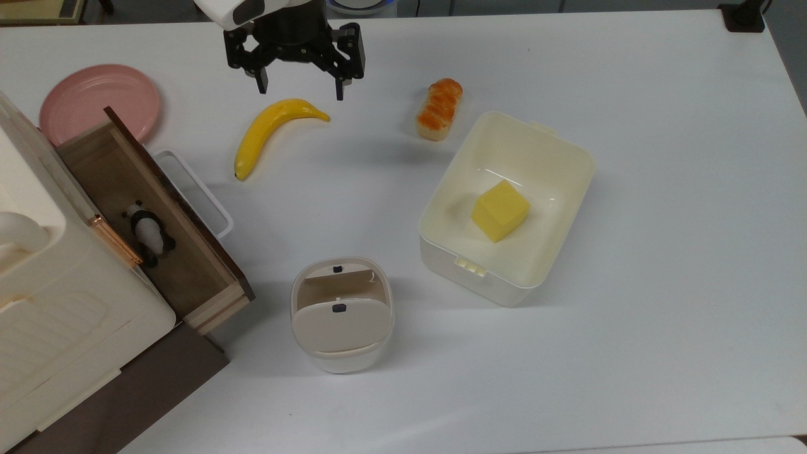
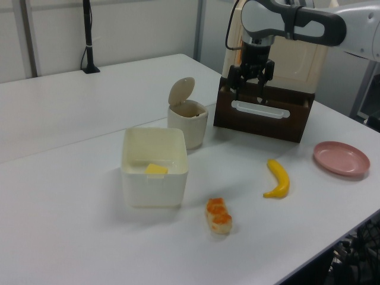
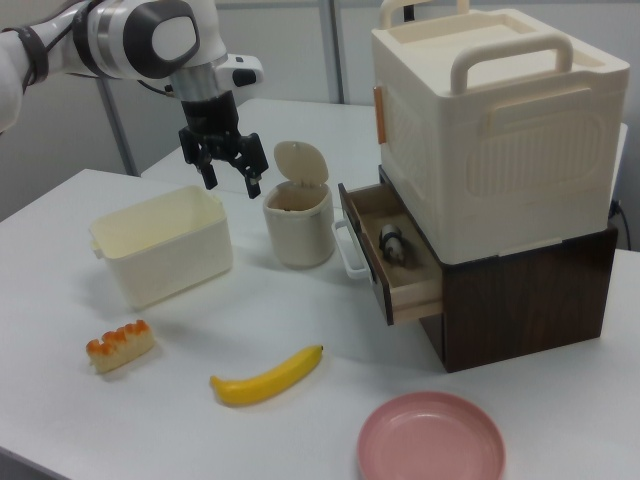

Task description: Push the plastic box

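Observation:
The plastic box (image 1: 470, 280) is a wide cream-white tub standing open on the white table, right of centre in the top view. A yellow cube (image 1: 500, 210) lies inside it. In the left view the plastic box (image 2: 154, 187) is at the centre left, and in the right view the plastic box (image 3: 165, 265) is at the left. My gripper (image 1: 300, 90) hangs open and empty above the table near the top view's upper edge. It is well apart from the box, up and to the left of it, just beyond the banana's tip. The gripper (image 2: 246, 95) (image 3: 233, 185) points downward.
A banana (image 1: 274, 129) lies below the gripper and a bread roll (image 1: 439, 108) lies beside the box's far corner. A beige swing-lid bin (image 1: 342, 313) stands at the front. At the top view's left are a cream cabinet, its open drawer (image 1: 189, 277) holding a panda toy (image 1: 148, 232), and a pink plate (image 1: 99, 104).

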{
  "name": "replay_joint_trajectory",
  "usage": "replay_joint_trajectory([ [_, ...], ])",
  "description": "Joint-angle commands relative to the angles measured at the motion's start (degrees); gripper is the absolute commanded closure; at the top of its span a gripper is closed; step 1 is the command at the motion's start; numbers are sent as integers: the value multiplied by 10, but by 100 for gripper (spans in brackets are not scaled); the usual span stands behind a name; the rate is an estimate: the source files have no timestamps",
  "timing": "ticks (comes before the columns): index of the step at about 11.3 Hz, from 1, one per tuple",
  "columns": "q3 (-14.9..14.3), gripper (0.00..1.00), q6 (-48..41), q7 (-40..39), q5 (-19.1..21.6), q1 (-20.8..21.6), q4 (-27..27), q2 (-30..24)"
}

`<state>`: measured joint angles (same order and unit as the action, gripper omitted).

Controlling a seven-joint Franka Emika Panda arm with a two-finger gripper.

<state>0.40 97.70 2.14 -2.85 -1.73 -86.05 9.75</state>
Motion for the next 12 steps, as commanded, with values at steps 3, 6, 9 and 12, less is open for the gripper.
replay_joint_trajectory([
  [3, 1, 0, -17, -23, -5, 7, -11, -13],
  [6, 1, 0, -53, -163, -1, 33, -12, -12],
  [9, 1, 0, -73, -437, 35, 37, -22, -9],
  [12, 0, 0, -58, -577, 30, 64, -31, 20],
])
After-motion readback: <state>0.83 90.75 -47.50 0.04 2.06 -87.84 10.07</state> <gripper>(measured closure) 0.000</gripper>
